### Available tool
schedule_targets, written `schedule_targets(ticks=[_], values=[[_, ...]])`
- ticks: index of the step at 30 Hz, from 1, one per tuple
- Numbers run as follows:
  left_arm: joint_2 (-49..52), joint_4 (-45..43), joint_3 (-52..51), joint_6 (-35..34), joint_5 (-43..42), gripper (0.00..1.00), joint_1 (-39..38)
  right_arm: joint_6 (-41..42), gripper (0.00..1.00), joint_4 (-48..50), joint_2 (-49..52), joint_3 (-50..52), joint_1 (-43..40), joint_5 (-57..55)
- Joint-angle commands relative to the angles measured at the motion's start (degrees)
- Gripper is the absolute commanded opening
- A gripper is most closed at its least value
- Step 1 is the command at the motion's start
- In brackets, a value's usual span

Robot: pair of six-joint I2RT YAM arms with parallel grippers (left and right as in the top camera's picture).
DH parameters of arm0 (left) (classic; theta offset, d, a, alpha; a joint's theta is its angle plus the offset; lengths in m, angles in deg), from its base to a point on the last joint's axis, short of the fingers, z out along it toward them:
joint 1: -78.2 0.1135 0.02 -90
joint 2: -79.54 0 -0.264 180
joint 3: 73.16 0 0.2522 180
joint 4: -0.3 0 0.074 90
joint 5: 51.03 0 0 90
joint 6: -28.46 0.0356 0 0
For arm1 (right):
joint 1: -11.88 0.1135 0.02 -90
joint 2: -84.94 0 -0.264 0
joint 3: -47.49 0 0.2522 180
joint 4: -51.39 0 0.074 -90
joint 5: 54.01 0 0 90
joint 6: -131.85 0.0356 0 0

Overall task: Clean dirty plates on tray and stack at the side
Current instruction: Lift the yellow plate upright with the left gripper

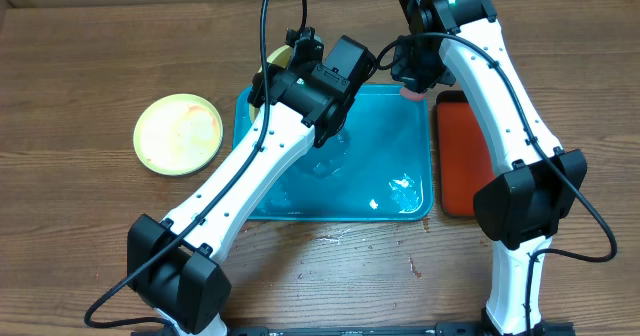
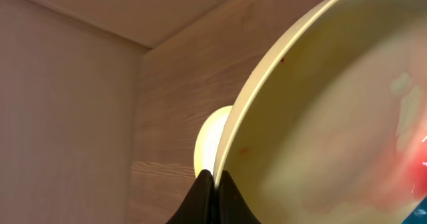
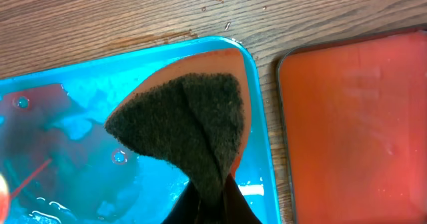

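Wooden table (image 1: 80, 56), wet tray (image 1: 390, 146) beneath sponge (image 3: 180, 124)

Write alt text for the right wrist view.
The right gripper pinches a folded sponge, dark scrubbing side up, over the corner of a wet blue tray. A red tray lies beside it on the wooden table.

The teal tray (image 1: 385, 146) lies flat mid-table, long sides left to right. Its floor is wet, with glinting puddles and thin red streaks in the water (image 3: 33, 177). One pale yellow-green plate (image 1: 178, 134) sits flat on the wood, face up, near the tray's left side but apart from it, and its centre is faintly orange. A second yellow-green plate (image 2: 320, 117) is tilted up on edge over the tray's far left corner, its rim pinched by the left gripper (image 2: 213, 181). A blurred red smear (image 2: 419, 164) marks its face.
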Motion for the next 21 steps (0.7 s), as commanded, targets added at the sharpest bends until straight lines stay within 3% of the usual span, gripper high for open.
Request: schedule_targets(ticks=[1,21], values=[[-1.38,-0.35,0.83,-3.50,4.17,0.04,-0.83,-0.26,0.04,0.35,-0.48,-0.70,-0.87,-1.07],[-1.38,-0.33,0.83,-7.08,6.19,0.04,-0.98,-4.35,0.04,-0.57,-0.48,-0.70,-13.60,3.91]])
